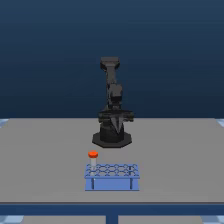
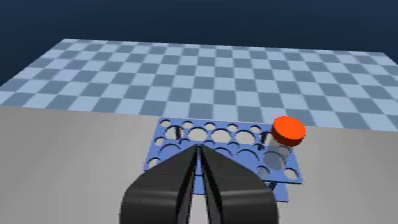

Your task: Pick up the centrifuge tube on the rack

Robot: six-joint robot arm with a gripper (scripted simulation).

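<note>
Orange-red marks your target: the capped tube [image 1: 93,159] stands upright in a corner hole of the blue rack [image 1: 112,176], at the end toward the exterior view's left, its cap well proud of the rack top. The rack sits on the grey table [image 1: 40,160], just in front of the arm's base.

You are at the approach step; nothing is held. The gripper [image 2: 199,150] hangs above the table on the arm's side of the rack, well apart from the tube, and in the wrist view its two dark fingers [image 2: 169,185] meet at the tips with only a thin seam between them, so the jaws read as together. In the wrist view the fingertips line up over the middle holes of the rack [image 2: 222,137], while the tube [image 2: 282,137] stands off to one side at the corner.

Your next move calls for spreading the jaws, shifting sideways until the cap sits between the fingers, then descending to close just below it. How deep the tube sits is hard to judge from these views, probably shallow.
</note>
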